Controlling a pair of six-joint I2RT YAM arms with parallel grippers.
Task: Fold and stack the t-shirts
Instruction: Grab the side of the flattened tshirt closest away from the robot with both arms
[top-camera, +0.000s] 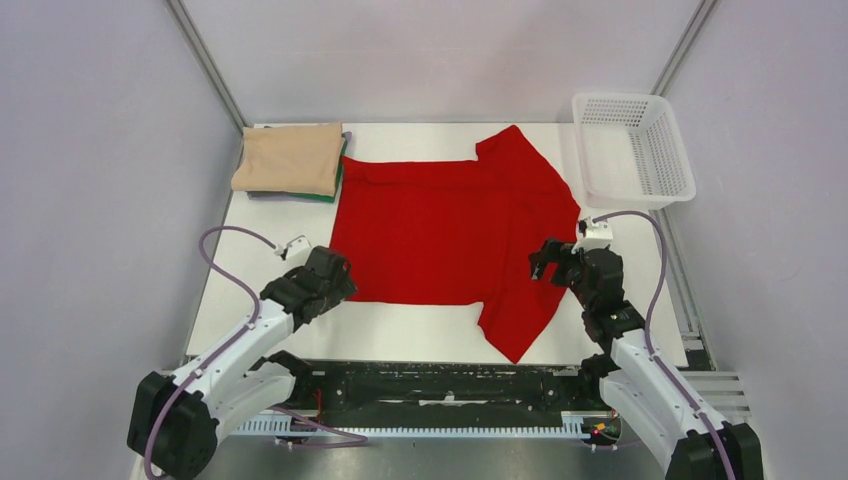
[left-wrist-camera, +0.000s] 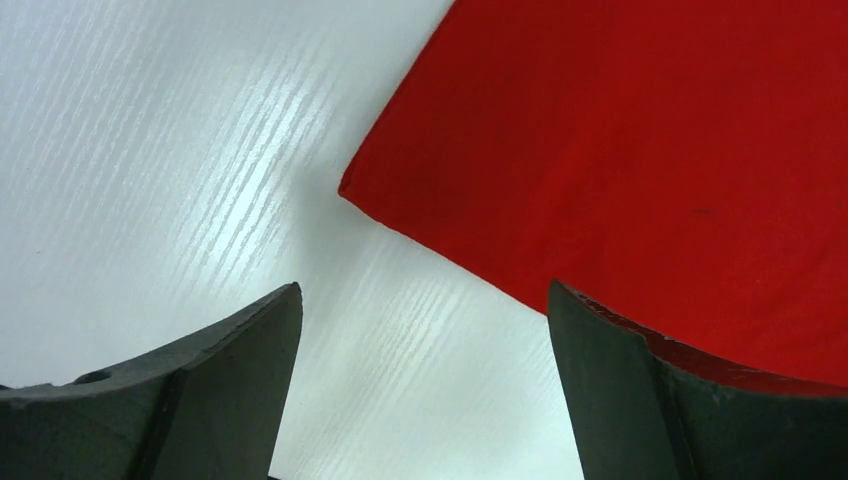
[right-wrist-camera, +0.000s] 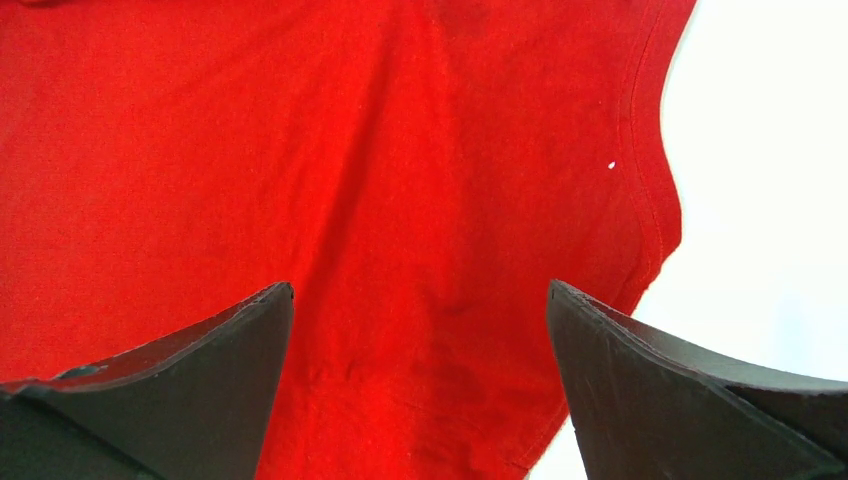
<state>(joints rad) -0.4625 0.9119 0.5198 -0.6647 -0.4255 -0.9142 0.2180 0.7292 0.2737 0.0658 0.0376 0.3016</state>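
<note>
- Red t-shirt (top-camera: 450, 235) lies flat on the surface (top-camera: 420, 335), hem left, collar right, long axis running side to side.
- Left tool (top-camera: 335, 272) hangs just off its near hem corner; right tool (top-camera: 546, 262) over the collar end; both gaping, empty.
- Green t-shirt (top-camera: 340, 172) mostly buried under the beige t-shirt (top-camera: 290, 158), far left.

The red t-shirt (top-camera: 450, 230) lies spread flat mid-counter (top-camera: 400, 330), hem to the left, short sleeves out on the right. At the far left corner, the folded beige t-shirt (top-camera: 290, 158) rests on the folded dark green t-shirt (top-camera: 338, 178).
</note>
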